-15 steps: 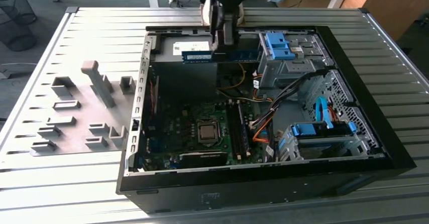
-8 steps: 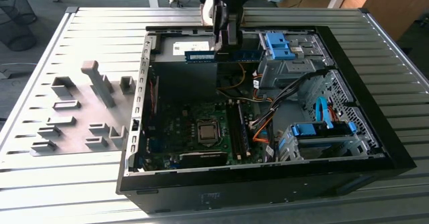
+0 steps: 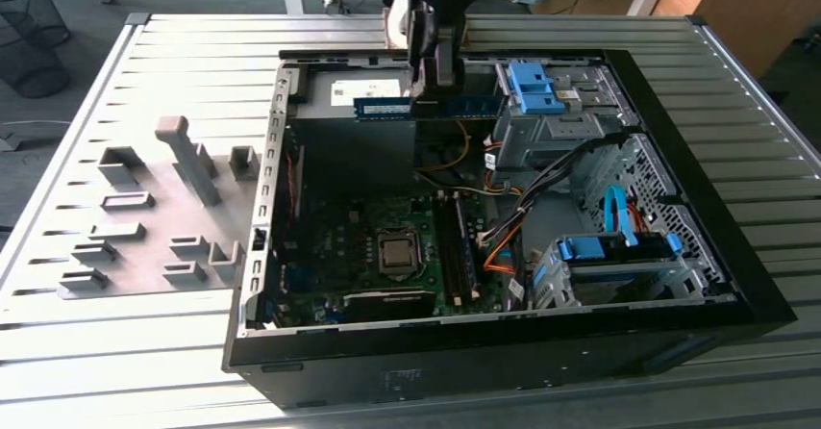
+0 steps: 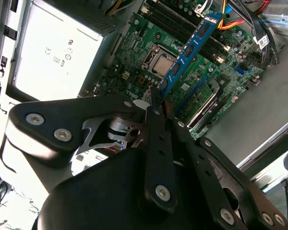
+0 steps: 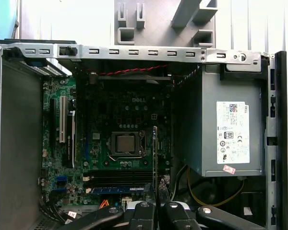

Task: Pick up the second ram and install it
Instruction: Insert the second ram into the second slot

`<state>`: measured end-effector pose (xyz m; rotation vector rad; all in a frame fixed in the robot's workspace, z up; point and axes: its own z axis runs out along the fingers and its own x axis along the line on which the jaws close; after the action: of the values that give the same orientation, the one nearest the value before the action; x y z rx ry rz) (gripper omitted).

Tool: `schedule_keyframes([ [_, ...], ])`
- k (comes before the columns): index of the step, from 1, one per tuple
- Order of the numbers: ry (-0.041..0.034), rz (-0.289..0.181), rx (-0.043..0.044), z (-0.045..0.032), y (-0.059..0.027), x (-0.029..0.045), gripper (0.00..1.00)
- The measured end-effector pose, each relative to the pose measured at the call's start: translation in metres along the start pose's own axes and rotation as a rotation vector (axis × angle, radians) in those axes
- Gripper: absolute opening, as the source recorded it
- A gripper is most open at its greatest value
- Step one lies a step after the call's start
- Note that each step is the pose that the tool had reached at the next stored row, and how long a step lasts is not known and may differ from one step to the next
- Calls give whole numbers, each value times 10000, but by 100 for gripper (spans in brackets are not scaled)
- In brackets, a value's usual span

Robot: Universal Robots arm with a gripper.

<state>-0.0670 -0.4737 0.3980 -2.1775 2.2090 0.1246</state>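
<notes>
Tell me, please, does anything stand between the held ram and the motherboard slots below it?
Nothing visible does. The gripper holds the second ram above the open case, and the black slots beside the processor socket lie uncovered; the orange cables run alongside them.

Exterior view looked down from high and far at the open computer case (image 3: 513, 208) on the tabletop (image 3: 192, 63). Both wrist views rode close behind my hand (image 4: 158, 103), facing down, sharing the motherboard (image 5: 120, 139).
</notes>
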Motion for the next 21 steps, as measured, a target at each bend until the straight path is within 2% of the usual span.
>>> schedule_keyframes([
  [5,-3,162,13,1,-1,0,14],
  [21,-95,3044,253,59,-2,5,14],
])
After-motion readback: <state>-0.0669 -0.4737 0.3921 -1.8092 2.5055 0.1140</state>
